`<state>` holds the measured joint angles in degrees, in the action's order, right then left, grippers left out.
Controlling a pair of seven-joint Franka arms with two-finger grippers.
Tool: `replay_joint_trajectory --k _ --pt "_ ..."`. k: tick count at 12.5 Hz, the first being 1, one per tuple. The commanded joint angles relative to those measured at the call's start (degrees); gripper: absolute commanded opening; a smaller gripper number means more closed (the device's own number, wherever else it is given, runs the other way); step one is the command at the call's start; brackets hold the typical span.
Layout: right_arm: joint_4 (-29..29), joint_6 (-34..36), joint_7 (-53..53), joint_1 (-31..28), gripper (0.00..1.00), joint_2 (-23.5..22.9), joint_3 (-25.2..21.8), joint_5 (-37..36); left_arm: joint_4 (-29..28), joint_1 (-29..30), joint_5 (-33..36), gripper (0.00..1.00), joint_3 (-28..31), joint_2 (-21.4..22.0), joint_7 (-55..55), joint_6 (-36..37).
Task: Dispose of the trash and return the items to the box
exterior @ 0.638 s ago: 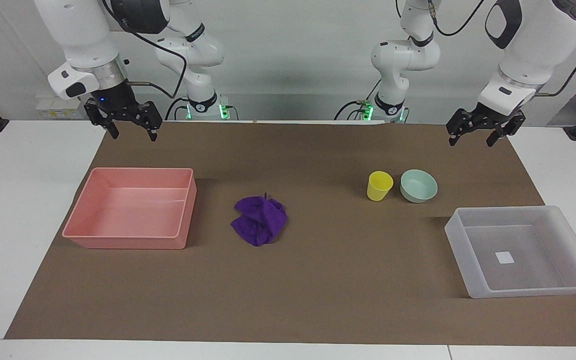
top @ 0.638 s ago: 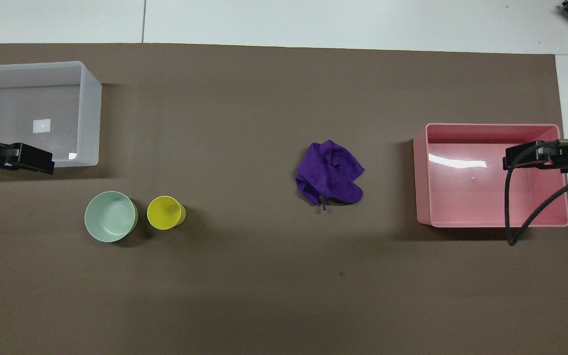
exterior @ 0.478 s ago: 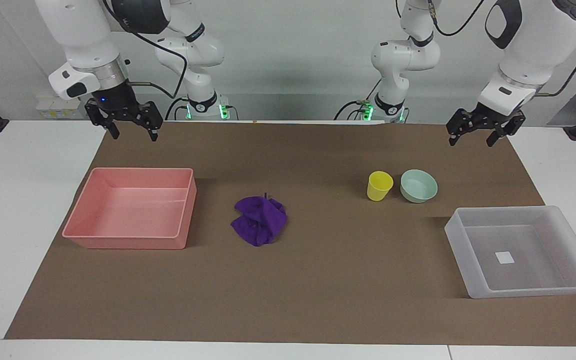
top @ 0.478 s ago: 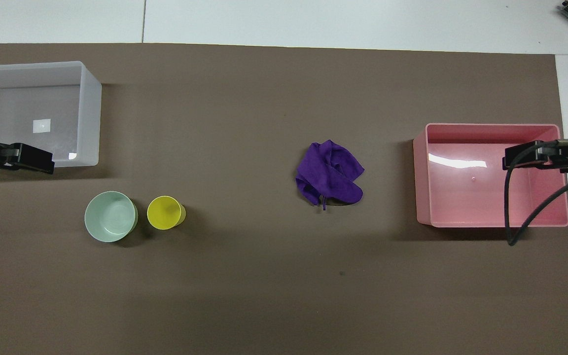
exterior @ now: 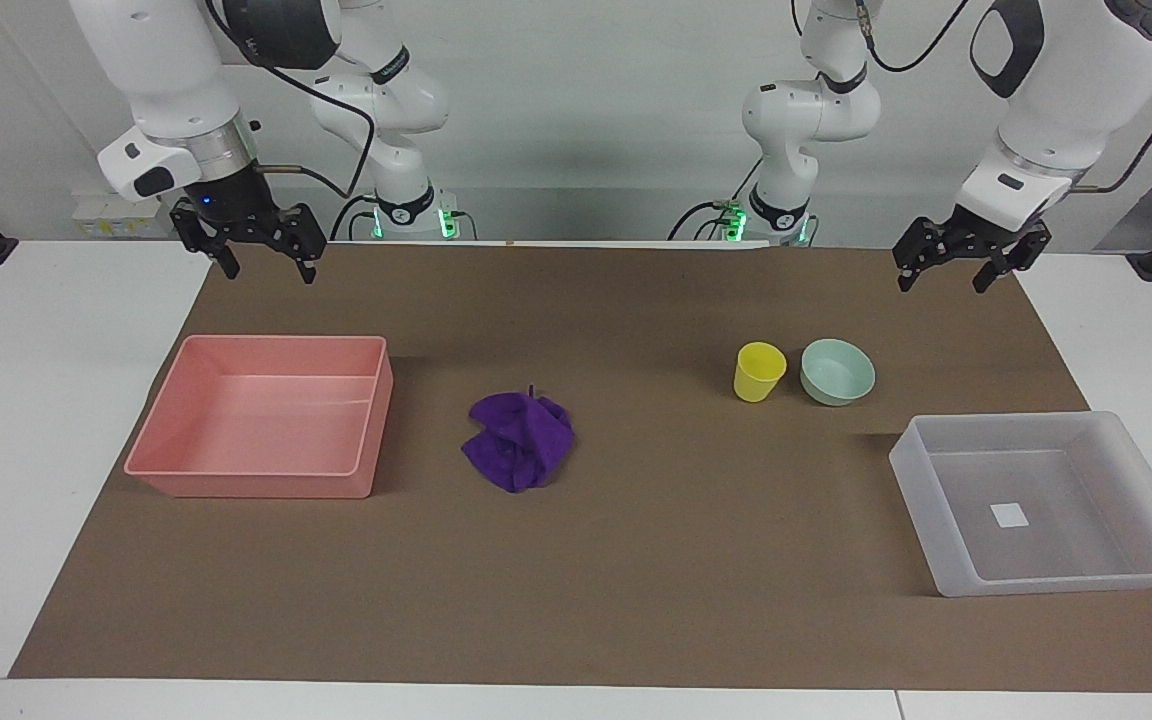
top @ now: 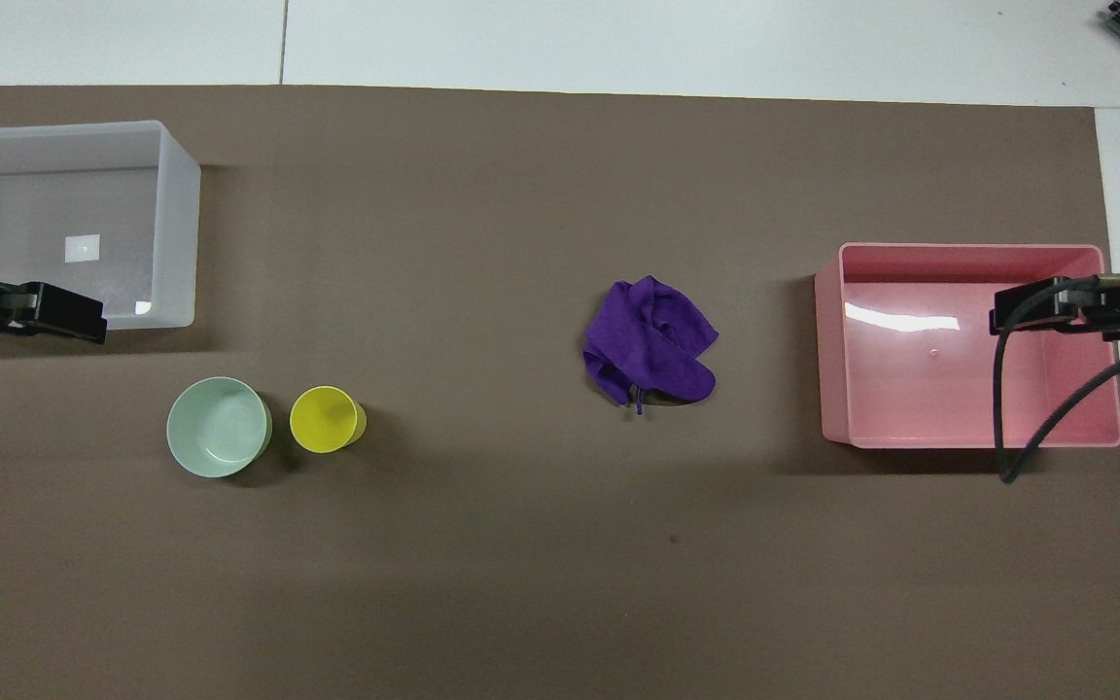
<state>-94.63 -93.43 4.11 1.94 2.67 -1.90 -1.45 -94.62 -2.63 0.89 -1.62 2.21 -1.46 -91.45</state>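
**Both claws raised near the robots' edge of the mat; nothing gripped**

Landmark for placement: purple cloth wad (exterior: 519, 440), lying crumpled on the brown mat (exterior: 636, 600) roughly mid-tabletop (exterior: 46, 400).

- Purple cloth wad: rests loose on the mat, touching nothing else.
- Pink tray (exterior: 161, 462): beside the wad toward the right arm's end of the tabletop, a clear gap between them. Holds nothing.
- Yellow cup (exterior: 759, 371): upright, toward the left arm's end from the wad and a little nearer to the robots than it.
- Mint-green bowl (exterior: 837, 372): upright, just beside the cup, one step further from the wad toward the left arm's end. Cup and bowl do not touch.
- Translucent box (exterior: 911, 470): well apart from the wad at the left arm's end, farther from the robots than the wad. Only a small white label (exterior: 1010, 515) lies on its floor.
- Right claw (exterior: 264, 268): in the air over the mat's edge next to the robots, at the pink tray's end. Fingers spread apart, gripping nothing.
- Left claw (exterior: 943, 277): in the air over the mat's corner by the robots, at the box's end, well apart from the wad. Fingers spread apart, gripping nothing.
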Motion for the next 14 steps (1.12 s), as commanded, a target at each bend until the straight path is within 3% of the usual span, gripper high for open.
replay_joint_trajectory --k 1,11,14 --pt "-0.3 -0.5 0.9 -0.2 1.0 0.1 0.2 0.5 0.8 0.2 0.7 1.0 0.0 0.1 -0.2 2.2" --pt "-2.5 -3.6 2.0 -0.1 1.0 0.7 1.9 0.6 0.3 0.9 -0.3 1.0 0.2 0.3 -0.4 4.3" --pt "-3.7 -5.7 1.9 -0.1 1.0 1.1 2.9 0.6 -0.7 4.0 -2.1 1.0 0.2 0.6 -0.5 7.0"
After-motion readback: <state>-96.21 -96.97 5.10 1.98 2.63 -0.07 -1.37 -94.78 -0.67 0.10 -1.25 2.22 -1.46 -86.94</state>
